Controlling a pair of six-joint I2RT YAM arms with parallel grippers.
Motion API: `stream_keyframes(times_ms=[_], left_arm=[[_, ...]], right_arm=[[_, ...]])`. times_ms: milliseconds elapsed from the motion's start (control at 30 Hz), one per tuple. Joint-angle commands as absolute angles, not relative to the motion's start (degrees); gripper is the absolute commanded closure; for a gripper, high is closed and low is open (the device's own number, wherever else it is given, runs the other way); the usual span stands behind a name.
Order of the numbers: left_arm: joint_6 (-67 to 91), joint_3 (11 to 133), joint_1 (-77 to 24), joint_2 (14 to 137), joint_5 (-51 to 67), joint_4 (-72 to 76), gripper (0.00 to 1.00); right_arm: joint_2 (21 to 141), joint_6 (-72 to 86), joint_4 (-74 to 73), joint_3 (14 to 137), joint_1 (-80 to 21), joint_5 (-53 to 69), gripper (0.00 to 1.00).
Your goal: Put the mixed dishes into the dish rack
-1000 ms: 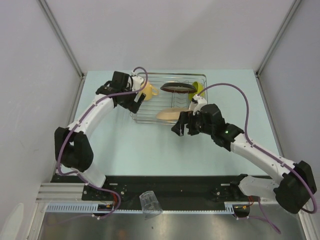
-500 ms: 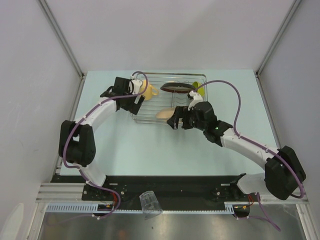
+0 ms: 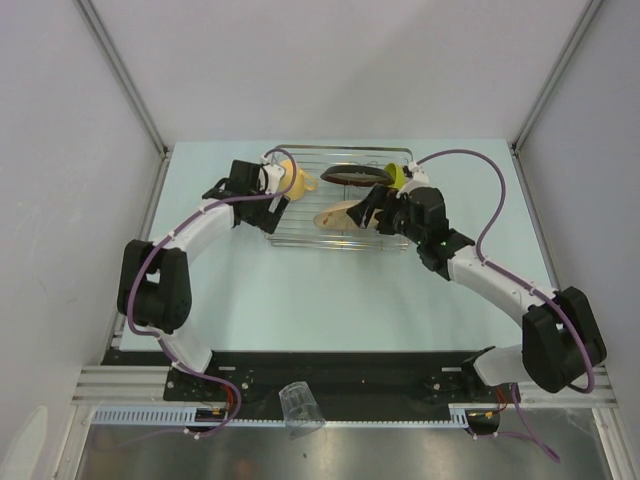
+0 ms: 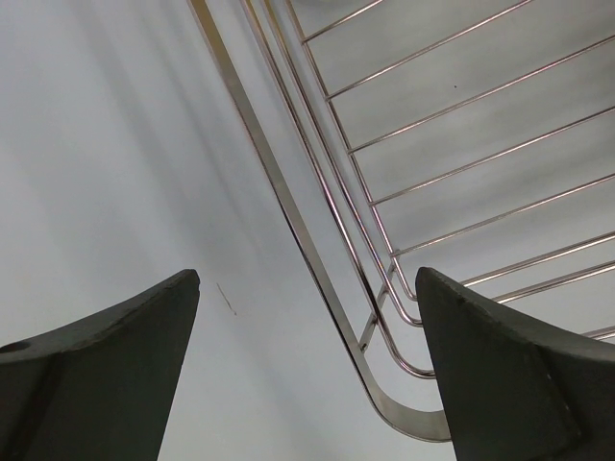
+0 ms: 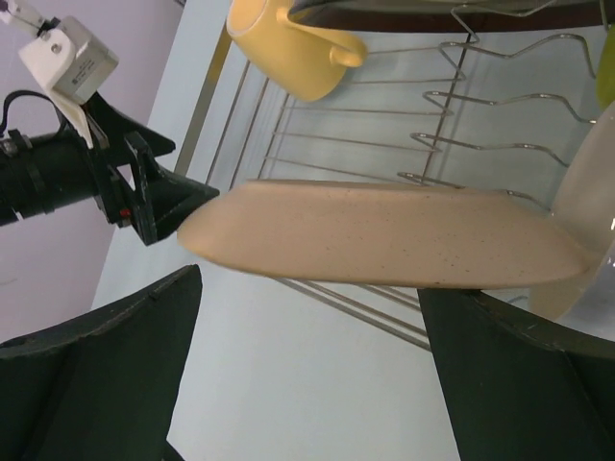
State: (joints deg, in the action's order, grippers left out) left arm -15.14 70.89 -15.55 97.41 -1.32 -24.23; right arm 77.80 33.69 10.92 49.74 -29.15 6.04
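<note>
The silver dish rack (image 3: 340,150) stands at the back of the table. In it are a cream-yellow mug (image 3: 298,181), a dark red-brown dish (image 3: 352,176), a lime-green bowl (image 3: 397,175) and a beige plate (image 3: 338,215) lying tilted near the front. My left gripper (image 3: 273,208) is open at the rack's front left corner, and its wrist view shows the rim (image 4: 298,240) between its fingers. My right gripper (image 3: 373,212) is open at the beige plate (image 5: 384,235), a fingertip behind its edge, tipping it up. A whitish rim, maybe the white bowl (image 5: 588,182), shows at the right. A clear glass (image 3: 298,405) lies beyond the table's near edge.
The mug (image 5: 288,48) lies on its side with upright wire dividers (image 5: 500,149) beside it. The left gripper (image 5: 144,192) shows beyond the plate's left end in the right wrist view. Grey walls close in the table at left, right and back.
My right arm has swung toward the rack and its gripper now sits over the rack's front by the beige plate. The left gripper has shifted only slightly at the rack's corner.
</note>
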Motion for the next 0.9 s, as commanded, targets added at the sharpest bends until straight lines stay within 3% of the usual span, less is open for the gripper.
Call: stream_keyframes(times_ms=[0,400,667,867], left_arm=[[-15.6,70.0,-15.0,96.0,-1.2,-23.2,0.00],[-15.6,69.8,-14.9,94.4,-1.1,-23.8,0.00],[-15.7,75.3,-13.7,91.0,1.6,-29.2,0.00],[-18.8,77.0,-13.5,83.8,4.5,-36.7,0.00]], right_arm=[[79.7,34.7,17.0,55.4,-28.5,4.4,0.00],[76.4,31.6,10.2,59.2,-29.3,2.0,0.00],[69.9,20.8,-9.0,62.2,-38.1,-3.8,0.00],[61.9,27.7,-24.7,57.2,-38.3,12.4,0.00]])
